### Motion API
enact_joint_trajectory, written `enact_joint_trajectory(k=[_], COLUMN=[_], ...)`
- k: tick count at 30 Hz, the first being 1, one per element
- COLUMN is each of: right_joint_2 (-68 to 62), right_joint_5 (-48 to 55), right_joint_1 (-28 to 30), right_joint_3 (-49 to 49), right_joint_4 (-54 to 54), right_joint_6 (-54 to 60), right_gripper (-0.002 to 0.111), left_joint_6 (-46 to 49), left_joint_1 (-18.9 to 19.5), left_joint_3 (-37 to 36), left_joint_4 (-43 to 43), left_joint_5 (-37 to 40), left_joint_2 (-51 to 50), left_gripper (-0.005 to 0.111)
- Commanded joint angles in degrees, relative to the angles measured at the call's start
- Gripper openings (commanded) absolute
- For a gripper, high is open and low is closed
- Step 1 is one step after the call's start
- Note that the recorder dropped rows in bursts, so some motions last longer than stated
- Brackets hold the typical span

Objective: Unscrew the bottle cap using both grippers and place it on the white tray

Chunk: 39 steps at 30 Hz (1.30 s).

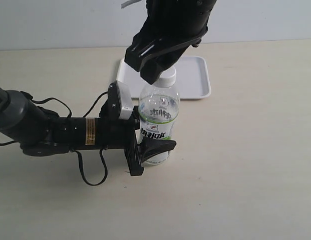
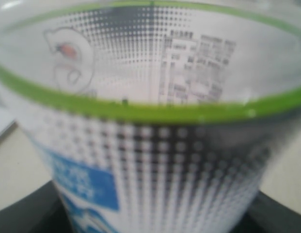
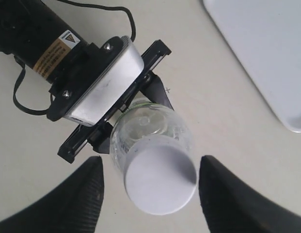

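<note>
The clear bottle with its white-and-green label stands upright on the table. My left gripper comes in from the left and is shut on the bottle's lower body; the label fills the left wrist view. The white bottle cap sits on the neck. My right gripper hangs over it from above and is open. In the right wrist view the cap lies between the two black fingers, with a gap on each side. The white tray lies behind the bottle.
The left arm and its looping black cable stretch across the table's left side. The tray's corner shows in the right wrist view, beyond the left gripper's silver housing. The table is plain beige.
</note>
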<state>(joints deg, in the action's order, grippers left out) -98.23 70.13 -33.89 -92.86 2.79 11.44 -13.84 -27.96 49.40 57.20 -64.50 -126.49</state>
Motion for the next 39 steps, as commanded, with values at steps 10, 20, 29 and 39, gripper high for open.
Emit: enact_joint_trajectory(k=[10,20,29,39], right_joint_2=[0.1,-1.0,-1.0,-1.0], right_joint_5=[-0.2,-0.2,-0.2,-0.2], right_joint_1=[-0.1,-0.1,-0.1,-0.1], right_joint_3=[-0.6,-0.6,-0.6,-0.6], right_joint_4=[-2.8,-2.8,-2.8,-2.8], right_joint_6=[-1.1,-1.2,-1.2,-1.2], right_gripper=[0.055,0.055,0.055,0.050], left_joint_6=[-0.1,-0.1,-0.1,-0.1], left_joint_1=[-0.1,-0.1,-0.1,-0.1], left_joint_3=[0.1,0.1,0.1,0.1], left_joint_4=[0.4,0.4,0.4,0.4], left_joint_5=[-0.3,-0.3,-0.3,-0.3], left_joint_2=[0.6,0.6,0.6,0.6], left_gripper=[0.000,0.000,0.000,0.000])
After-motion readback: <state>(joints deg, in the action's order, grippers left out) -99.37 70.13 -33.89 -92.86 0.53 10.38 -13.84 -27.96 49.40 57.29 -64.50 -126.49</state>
